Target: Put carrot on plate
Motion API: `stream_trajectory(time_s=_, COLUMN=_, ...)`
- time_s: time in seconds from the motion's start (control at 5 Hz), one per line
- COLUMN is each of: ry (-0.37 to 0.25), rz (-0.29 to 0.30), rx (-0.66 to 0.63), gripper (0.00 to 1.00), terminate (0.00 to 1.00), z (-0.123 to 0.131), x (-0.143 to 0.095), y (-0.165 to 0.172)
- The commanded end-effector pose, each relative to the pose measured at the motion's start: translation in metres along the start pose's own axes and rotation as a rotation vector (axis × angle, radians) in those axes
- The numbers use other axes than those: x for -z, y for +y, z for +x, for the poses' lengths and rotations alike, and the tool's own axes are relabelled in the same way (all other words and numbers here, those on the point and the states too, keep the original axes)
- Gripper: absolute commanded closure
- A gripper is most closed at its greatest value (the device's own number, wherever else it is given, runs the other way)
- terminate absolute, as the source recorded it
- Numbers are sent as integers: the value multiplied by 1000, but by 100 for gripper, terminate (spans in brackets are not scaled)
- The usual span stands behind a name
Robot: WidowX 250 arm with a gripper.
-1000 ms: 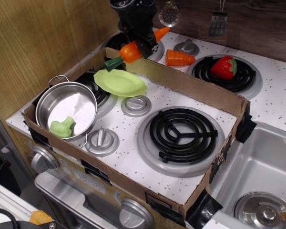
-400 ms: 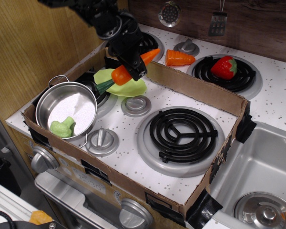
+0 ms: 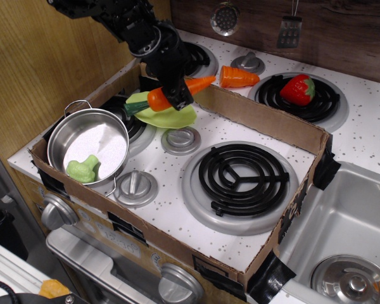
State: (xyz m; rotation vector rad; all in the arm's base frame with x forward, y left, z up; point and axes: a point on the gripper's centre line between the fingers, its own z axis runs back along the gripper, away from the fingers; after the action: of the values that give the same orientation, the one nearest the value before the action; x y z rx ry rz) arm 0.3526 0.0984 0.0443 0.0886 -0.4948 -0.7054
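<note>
The long orange carrot with a dark green stem end lies slanted in my black gripper, which is shut on its middle. The carrot hangs just above the lime-green plate, stem end low at the left, tip pointing up to the right. The plate sits on the stove top inside the cardboard box, next to the steel pot. I cannot tell whether the carrot touches the plate.
A steel pot with a green broccoli stands left of the plate. A stubby orange cone and a red strawberry lie behind the cardboard wall. A black coil burner is at centre, a sink at right.
My gripper has come down and to the left with the carrot, from above the box's back wall to just over the plate. The carrot now lies flatter.
</note>
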Motion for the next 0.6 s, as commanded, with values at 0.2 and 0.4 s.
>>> stream_trajectory(time_s=0.2, ry=-23, rz=72, rx=37, gripper=0, terminate=0, z=12, x=-7, y=-6)
stream_trajectory(time_s=0.4, ry=-24, rz=105, rx=12, gripper=0, terminate=0, z=20, x=-10, y=-14)
